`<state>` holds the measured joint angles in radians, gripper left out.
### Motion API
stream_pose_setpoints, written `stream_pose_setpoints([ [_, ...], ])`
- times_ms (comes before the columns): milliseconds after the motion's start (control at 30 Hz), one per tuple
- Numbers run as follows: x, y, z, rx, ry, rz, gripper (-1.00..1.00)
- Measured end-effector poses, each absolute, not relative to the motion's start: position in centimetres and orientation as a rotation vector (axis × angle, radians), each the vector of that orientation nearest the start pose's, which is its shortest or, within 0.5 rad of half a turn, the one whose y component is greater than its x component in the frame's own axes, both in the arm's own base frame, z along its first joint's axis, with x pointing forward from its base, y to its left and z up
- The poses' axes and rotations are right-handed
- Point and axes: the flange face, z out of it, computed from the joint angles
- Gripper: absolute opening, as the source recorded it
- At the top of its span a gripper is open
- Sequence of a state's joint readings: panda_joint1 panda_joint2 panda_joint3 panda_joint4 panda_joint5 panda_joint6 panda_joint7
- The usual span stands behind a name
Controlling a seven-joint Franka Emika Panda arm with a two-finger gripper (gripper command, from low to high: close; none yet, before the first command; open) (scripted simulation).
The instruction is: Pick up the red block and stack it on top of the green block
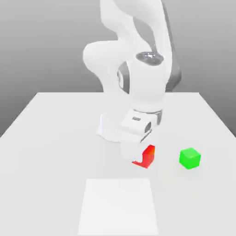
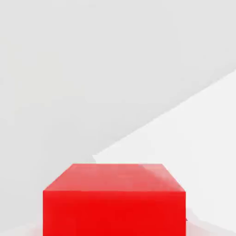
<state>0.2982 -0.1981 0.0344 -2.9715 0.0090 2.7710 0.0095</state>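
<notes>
Two small cubes show in the exterior view: the shiny red block (image 1: 146, 156) and the plain green block (image 1: 190, 158), the green one sitting apart on the flat white table (image 1: 46, 138). The white robot gripper (image 1: 133, 154) is clenched on the red block, which is tilted, with the green block off to that view's right. From the hand view, the red block (image 2: 115, 203) looks big and close, above the table (image 2: 198, 138).

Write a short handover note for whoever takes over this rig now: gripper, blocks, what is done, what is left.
Gripper: shut on the red block.
Red block: in the gripper, close over the table.
Green block: on the table, to the exterior view's right of the red block, apart from it, nothing on top.
Done: red block grasped.
Left: carry it over the green block, set it down, release.
</notes>
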Motion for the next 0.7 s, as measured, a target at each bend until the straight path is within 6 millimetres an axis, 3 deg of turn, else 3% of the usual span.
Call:
stream_pose_setpoints([
  [233, 27.8, 16.6, 23.2, -3.055, -0.753, 0.002, -1.00],
  [500, 23.3, 22.8, 24.2, -2.965, -1.046, 0.002, -1.00],
  [600, 21.2, 24.8, 24.5, -2.924, -1.151, 0.002, -1.00],
  [700, 20.9, 25.5, 23.0, -2.917, -1.179, -0.001, -1.00],
])
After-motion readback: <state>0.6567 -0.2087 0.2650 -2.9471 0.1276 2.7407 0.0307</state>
